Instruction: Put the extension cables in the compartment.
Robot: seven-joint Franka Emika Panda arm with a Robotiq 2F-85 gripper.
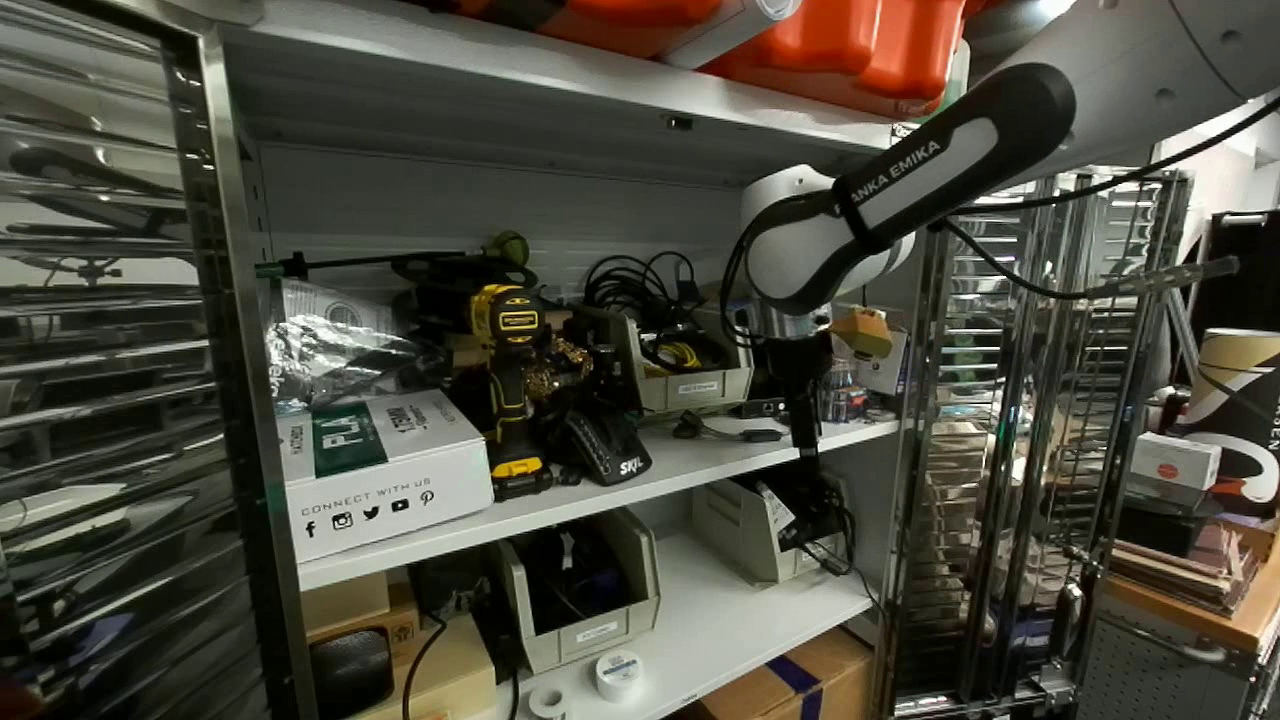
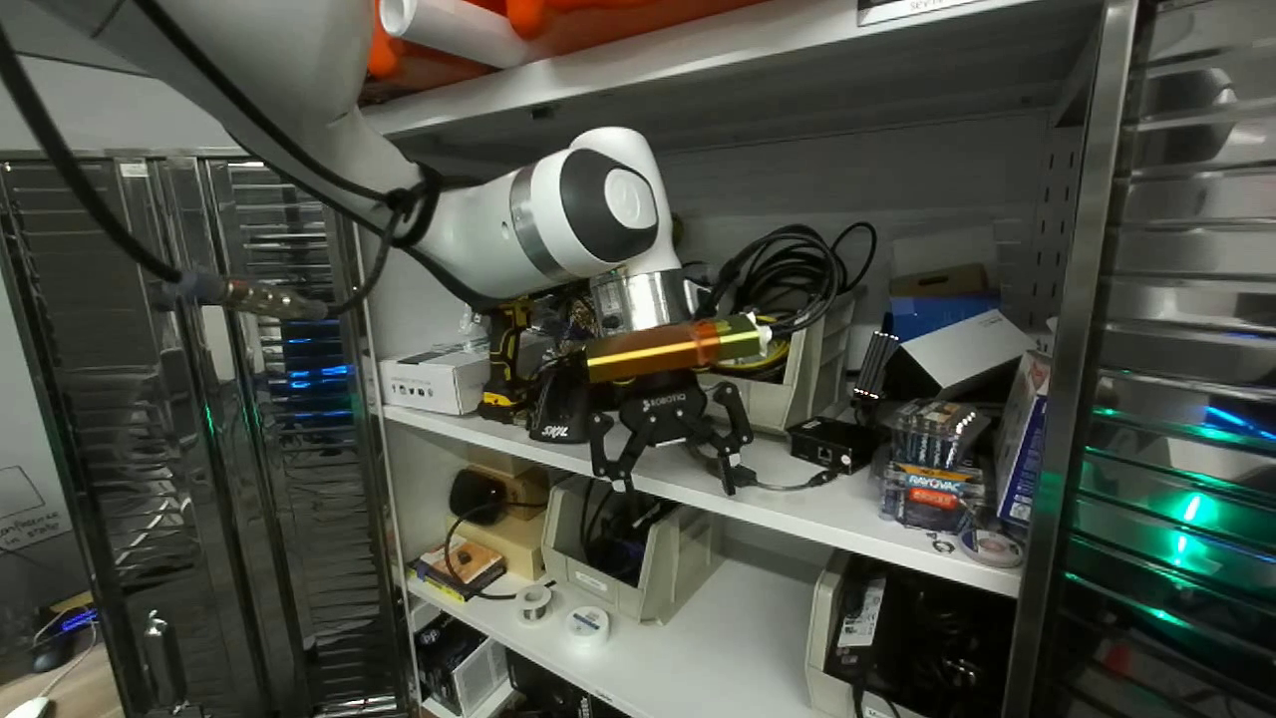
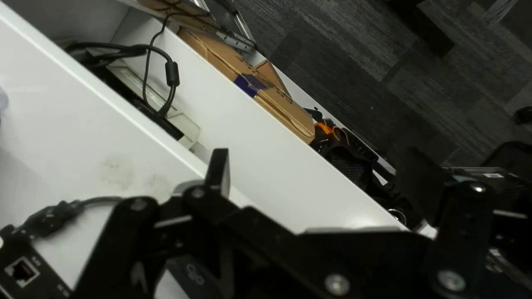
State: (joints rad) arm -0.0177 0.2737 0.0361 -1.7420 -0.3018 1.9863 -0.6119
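Observation:
The extension cable, a short black cord, lies on the upper shelf in front of a grey open-front bin. In an exterior view loops of other black cords rise above the bin's rim, behind and beside my wrist, with the bin's side wall below. A yellow cord also lies in this bin. My gripper points down at the upper shelf's front edge, near the cable. Its fingers are spread with nothing between them. The wrist view shows the open fingers just above the upper shelf's front edge; the coil is out of view there.
A drill and a white box stand on the upper shelf. A small black box and batteries lie beside my gripper. Below stand two grey bins with black contents.

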